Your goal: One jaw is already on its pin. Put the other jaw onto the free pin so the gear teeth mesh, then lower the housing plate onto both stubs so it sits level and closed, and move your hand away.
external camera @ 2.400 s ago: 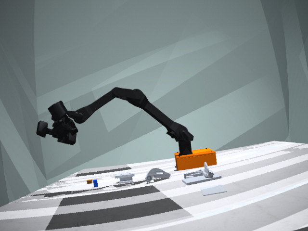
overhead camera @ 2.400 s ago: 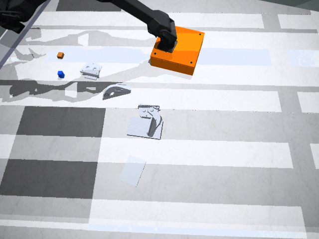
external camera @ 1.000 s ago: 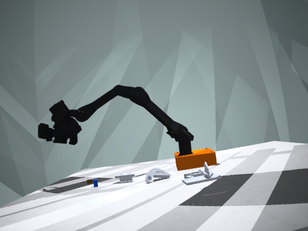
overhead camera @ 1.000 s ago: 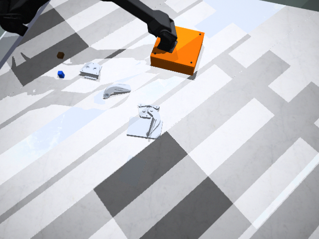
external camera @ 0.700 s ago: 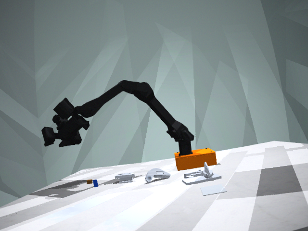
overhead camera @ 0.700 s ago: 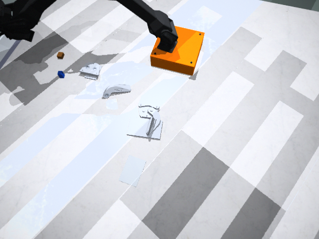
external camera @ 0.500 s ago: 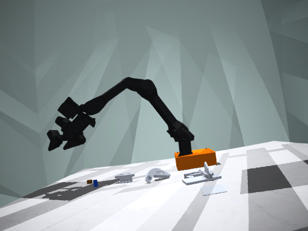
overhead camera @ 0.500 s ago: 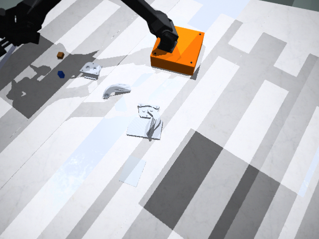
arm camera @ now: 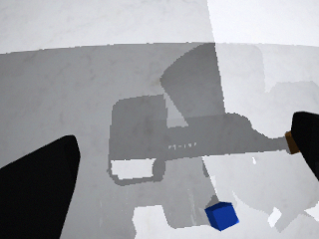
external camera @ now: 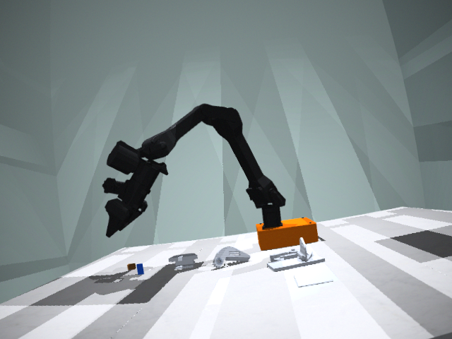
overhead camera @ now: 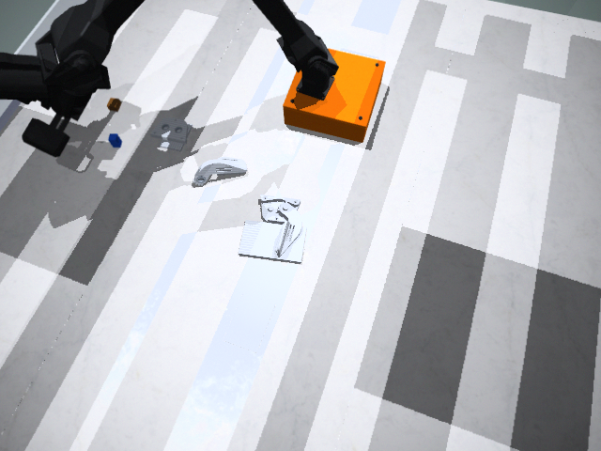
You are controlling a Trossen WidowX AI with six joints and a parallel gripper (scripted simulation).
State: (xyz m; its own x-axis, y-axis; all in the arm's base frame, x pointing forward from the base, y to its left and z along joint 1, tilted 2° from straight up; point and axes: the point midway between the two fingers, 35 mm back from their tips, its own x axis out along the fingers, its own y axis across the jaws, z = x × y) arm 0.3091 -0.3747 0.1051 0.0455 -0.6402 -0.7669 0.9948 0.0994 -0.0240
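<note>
My gripper (external camera: 114,232) (arm camera: 187,134) is open and empty, high above the table at the far left, with its fingers pointing down. The loose jaw (overhead camera: 227,167) (external camera: 233,254), a curved grey part, lies on the table. The grey housing plate (overhead camera: 180,139) (external camera: 185,258), with two round holes, is left of it, in shadow in the top view and slightly raised. The pale base (overhead camera: 253,244) (external camera: 282,266) bears a slanted upright part (overhead camera: 290,237) (external camera: 302,249); a small pinned bracket (overhead camera: 277,209) is at its back edge. I cannot tell which part there is the fitted jaw.
A blue block (overhead camera: 115,140) (external camera: 140,268) (arm camera: 221,216) and a brown block (overhead camera: 114,103) (external camera: 131,266) (arm camera: 291,142) lie at the left. The orange box (overhead camera: 356,87) (external camera: 288,235) under the arm's foot is at the back. A thin pale tile (external camera: 313,280) lies before the base.
</note>
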